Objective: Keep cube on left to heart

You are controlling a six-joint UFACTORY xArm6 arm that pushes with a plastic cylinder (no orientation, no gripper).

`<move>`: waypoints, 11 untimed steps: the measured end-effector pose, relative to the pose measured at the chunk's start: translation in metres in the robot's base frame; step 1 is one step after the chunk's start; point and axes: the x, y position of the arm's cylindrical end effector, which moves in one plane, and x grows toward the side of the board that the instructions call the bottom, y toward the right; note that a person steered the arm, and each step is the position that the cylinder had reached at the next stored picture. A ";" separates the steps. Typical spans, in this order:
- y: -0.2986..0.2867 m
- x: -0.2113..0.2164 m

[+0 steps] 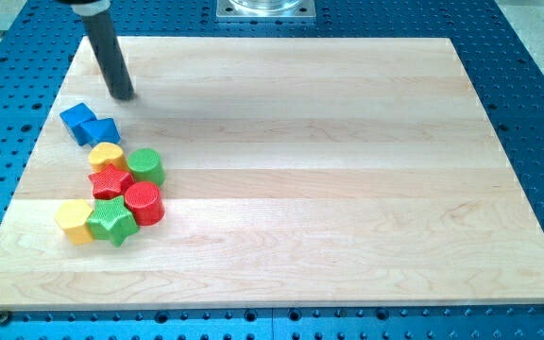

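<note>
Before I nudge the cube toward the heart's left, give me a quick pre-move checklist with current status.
1. My tip in view: ok, near the board's top-left corner.
2. Tip free of blocks: ok, it sits just up-right of the blue cube, not touching.
3. Blue cube identified: ok, with the blue triangle touching its right side.
4. Yellow heart located: ok, just below the blue triangle.
5. Cube on the heart's left: not ok, it lies up-left of it.
6. Spot left of the heart free: ok, bare wooden board there.
</note>
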 end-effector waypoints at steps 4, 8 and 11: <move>-0.035 0.069; -0.074 0.124; -0.028 0.080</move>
